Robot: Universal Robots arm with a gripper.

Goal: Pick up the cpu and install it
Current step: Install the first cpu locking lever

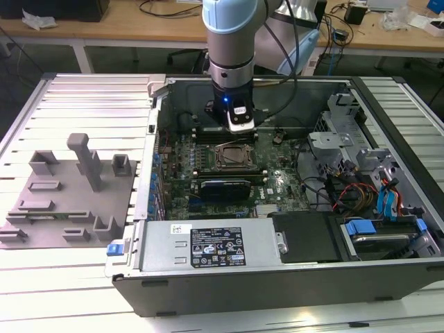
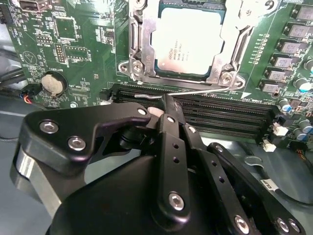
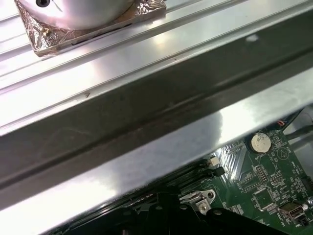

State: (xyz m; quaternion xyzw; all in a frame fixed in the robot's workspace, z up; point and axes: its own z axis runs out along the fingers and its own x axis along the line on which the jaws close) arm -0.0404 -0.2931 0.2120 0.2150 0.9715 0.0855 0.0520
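The arm hangs low inside the open case [image 1: 388, 263], its gripper [image 1: 238, 127] poised over the memory slots [image 2: 215, 115] just beside the socket [image 2: 139, 58]. And there is the cpu [image 2: 188, 41], lying flat and square in the socket's metal frame, silver top up and apart from the gripper, so the seating part of the job looks done. From the second wrist view the black fingers [image 2: 171, 132] run together to a narrow tip, drawn closed with nothing visible between them; the tip itself is partly hidden by the gripper's own linkage, so I can't rule out a small contact underneath. That tip sits right at a thin wire lever [image 2: 190, 91] lying along the socket's edge, and my read is that the closed fingers make a slim pusher, better suited to working a retention lever than a wide-open jaw would be. Whether the tip touches the lever or hovers just above it, I can't tell from here. The coin cell [image 2: 53, 83] and the board [image 2: 63, 29] around it are clear of the tool. In the exterior view, on its left, the grey fixture plate [image 1: 62, 201] stands outside the case with its upright blocks, well apart from the arm. The first wrist view looks along the case's bright metal wall [image 3: 146, 88] with the board's corner below.
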